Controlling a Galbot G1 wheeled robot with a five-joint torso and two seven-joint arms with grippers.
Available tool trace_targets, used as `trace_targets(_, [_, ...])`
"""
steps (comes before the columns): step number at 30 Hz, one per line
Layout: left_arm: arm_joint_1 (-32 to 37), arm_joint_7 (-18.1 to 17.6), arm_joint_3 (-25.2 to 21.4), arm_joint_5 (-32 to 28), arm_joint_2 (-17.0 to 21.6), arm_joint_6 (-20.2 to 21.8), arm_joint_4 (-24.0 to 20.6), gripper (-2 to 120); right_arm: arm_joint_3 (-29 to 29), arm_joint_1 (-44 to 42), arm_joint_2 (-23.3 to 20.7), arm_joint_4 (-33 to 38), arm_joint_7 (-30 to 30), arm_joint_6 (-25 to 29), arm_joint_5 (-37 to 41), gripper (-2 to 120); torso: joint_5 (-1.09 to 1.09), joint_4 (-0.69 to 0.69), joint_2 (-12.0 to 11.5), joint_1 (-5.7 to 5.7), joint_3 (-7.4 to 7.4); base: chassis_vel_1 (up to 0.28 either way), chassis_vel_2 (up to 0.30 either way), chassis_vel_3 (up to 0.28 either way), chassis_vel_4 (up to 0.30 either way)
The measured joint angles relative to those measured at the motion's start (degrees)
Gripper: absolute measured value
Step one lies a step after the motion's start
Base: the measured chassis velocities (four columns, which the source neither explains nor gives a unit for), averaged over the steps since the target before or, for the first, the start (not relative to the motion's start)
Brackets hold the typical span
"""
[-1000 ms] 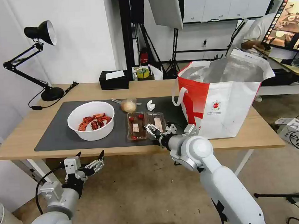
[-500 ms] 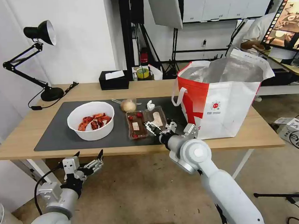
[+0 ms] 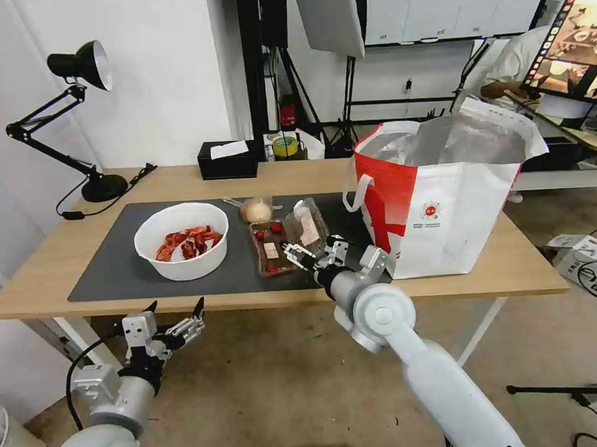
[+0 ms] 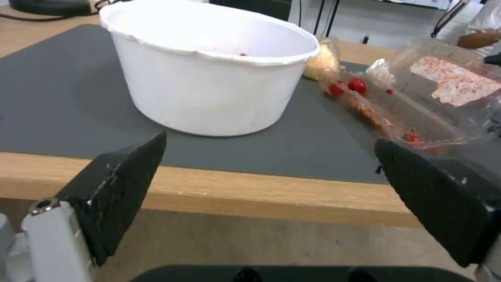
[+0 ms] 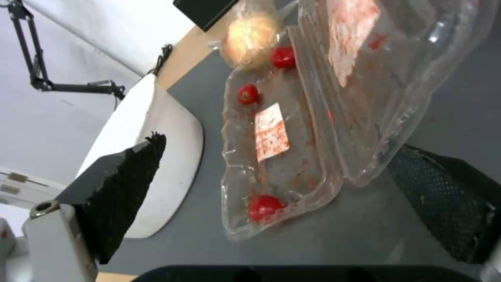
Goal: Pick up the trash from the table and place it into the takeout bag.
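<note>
The right tool [image 3: 315, 252] is spread wide at the near end of the clear hinged tray [image 3: 287, 241] on the table's [image 3: 41, 277] mat, gripping nothing; the tray's lid stands half raised. The left tool [image 3: 175, 318] hangs wide open and empty in front of the table edge. The takeout bag [image 3: 444, 196] carries a small round red logo, its print unreadable.

On the table's [image 3: 61, 276] grey mat sit a white bowl [image 3: 181, 241] of red shells, a clear tray [image 3: 287, 236] with its lid half raised, and a bagged lump [image 3: 256, 210]. The bag [image 3: 444, 192] stands open at the right.
</note>
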Motion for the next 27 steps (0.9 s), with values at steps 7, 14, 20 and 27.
trace_targets(7, [0.0,0.0,-0.1,0.0,0.1,-0.2,-0.1,100,-0.9,0.3,-0.7,-0.3,-3.0,-0.3,-7.3,100,0.00,0.00,0.0,0.00,0.00,0.000,0.000,0.000,0.000])
trace_targets(14, [0.0,0.0,-0.2,-0.1,0.1,-0.3,-0.3,100,-1.1,1.2,-1.0,0.1,-4.4,-0.3,-9.9,100,0.00,0.00,0.0,0.00,0.00,0.000,0.000,0.000,0.000])
trace_targets(20, [0.1,0.0,-0.5,-0.5,0.3,-0.3,-0.5,100,-1.1,3.4,-1.7,0.7,-4.7,-0.4,-8.7,100,0.00,0.00,0.0,0.00,0.00,0.000,0.000,0.000,0.000])
trace_targets(27, [0.1,-0.1,-0.6,-0.7,0.4,-0.3,-0.5,100,-1.9,5.6,-1.7,0.1,-4.4,-0.8,-4.8,100,0.00,0.00,0.0,0.00,0.00,0.000,0.000,0.000,0.000])
